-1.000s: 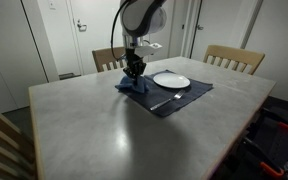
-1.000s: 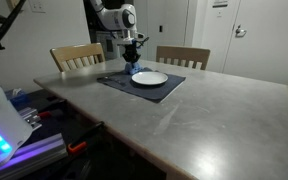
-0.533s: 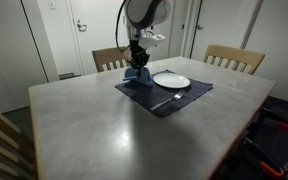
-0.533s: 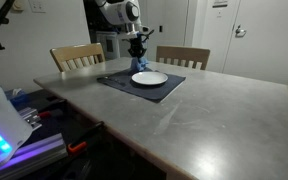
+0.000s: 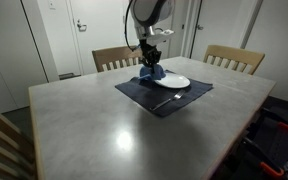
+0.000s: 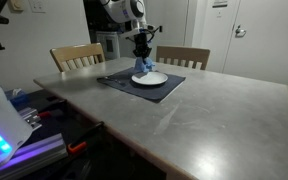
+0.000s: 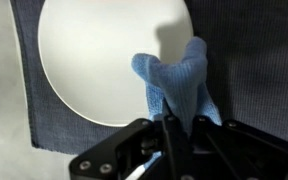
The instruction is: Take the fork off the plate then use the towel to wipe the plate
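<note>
The gripper (image 7: 172, 123) is pinching the blue towel (image 7: 180, 80), dangling it over the edge of the plate (image 7: 99, 55). The fork (image 5: 167, 99) is lying beside the plate.

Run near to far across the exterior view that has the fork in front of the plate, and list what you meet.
table → fork → plate → chair. The towel overlaps the plate's edge, so it is left out.

Pale grey table (image 5: 104, 130) with a dark navy mat (image 5: 142, 98) flat on top
</note>
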Controlling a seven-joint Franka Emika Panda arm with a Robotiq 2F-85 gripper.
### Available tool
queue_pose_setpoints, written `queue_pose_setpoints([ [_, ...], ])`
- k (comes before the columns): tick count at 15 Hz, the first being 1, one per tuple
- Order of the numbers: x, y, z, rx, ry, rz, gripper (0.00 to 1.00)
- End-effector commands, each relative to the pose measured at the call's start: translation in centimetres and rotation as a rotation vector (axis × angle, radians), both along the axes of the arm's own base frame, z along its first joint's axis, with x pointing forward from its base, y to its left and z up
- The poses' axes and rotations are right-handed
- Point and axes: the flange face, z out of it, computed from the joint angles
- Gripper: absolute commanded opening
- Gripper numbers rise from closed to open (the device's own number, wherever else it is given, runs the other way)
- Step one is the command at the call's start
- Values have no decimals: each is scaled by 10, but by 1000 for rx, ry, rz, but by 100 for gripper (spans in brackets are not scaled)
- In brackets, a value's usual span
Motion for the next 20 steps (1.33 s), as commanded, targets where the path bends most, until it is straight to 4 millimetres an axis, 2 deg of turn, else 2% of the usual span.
queue_pose_setpoints([
  [1,-24,-8,14,-103,75,-87,2],
  [6,-39,-16,13,-200,138,-229,2],
  [10,-52,-13,-2,-172,258,-226,2],
  [16,-69,-11,-24,-142,344,-256,2],
  [20,-83,-23,-40,-192,430,-368,2],
])
